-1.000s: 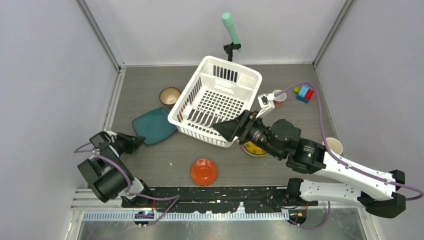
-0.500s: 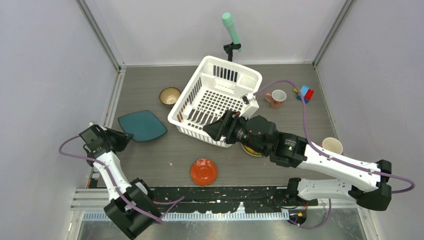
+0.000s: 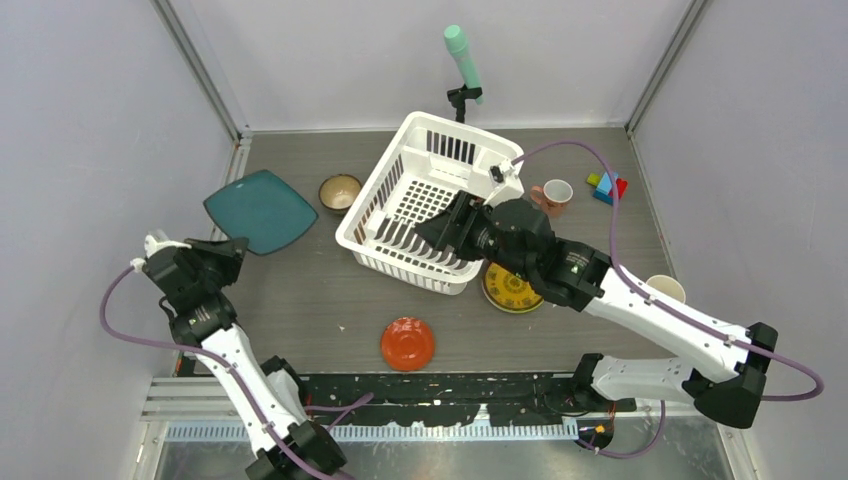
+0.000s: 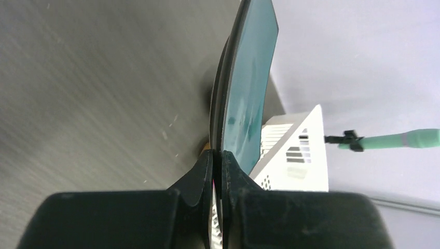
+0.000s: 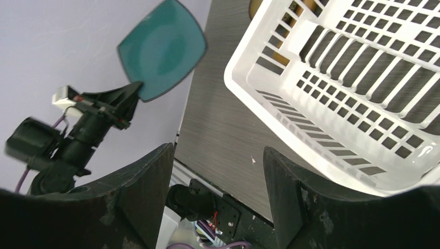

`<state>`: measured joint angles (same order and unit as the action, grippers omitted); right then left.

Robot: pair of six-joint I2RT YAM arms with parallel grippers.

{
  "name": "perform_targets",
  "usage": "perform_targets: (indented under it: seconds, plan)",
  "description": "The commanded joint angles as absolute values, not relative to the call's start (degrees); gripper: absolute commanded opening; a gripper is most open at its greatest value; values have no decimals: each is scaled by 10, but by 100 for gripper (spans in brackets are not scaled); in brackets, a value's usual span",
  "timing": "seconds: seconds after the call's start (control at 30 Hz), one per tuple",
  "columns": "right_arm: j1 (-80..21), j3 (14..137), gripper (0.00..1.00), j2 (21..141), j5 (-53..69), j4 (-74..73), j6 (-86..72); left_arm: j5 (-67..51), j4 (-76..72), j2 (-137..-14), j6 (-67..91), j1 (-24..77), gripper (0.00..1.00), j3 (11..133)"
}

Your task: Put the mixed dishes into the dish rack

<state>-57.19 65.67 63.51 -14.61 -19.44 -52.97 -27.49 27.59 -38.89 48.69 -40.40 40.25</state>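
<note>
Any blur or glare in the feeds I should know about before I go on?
Top view: evenly lit, sharp, only soft shadows under the dish rack. Left wrist: the near fingers are soft; the dark teal plate shows a faint sheen. Right wrist: own fingers dark and soft, small glint on the rack's rim.

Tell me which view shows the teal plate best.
Top external: the whole plate face shows, pinched at its near edge by the left gripper. The right wrist view also shows the face, but off in a corner, at a slant. The left wrist view shows it only edge-on between the fingers.
</note>
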Motion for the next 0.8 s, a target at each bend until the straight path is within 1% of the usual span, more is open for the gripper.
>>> perform_targets:
  seconds: [0.0, 0.07, 0.23, 0.3, 0.33, 0.4, 0.47, 0.63, 0.77]
  plan:
    - [-539, 696, 70, 644, -97, -205, -534, -299, 154, -370, 547, -403, 0, 485]
    - [-528, 706, 70, 650, -94, -210, -526, -335, 145, -381, 564, -403, 0, 512]
    - [-490, 735, 71, 676, -69, -216, -513, -409, -29, -394, 710, -386, 0, 504]
    - [-476, 748, 73, 686, -53, -216, -506, -415, -58, -415, 714, -346, 0, 509]
    - [-471, 756, 79, 692, -49, -216, -500, -407, -70, -423, 706, -321, 0, 509]
    - [-456, 770, 83, 703, -36, -217, -491, -390, -97, -447, 688, -256, 0, 503]
    - [-444, 781, 85, 712, -25, -218, -483, -393, -129, -484, 686, -203, 0, 500]
    - [-417, 804, 86, 724, -34, -239, -470, -392, -228, -557, 703, -101, 0, 490]
    - [-378, 815, 86, 721, -44, -267, -473, -396, -259, -600, 703, -39, 0, 498]
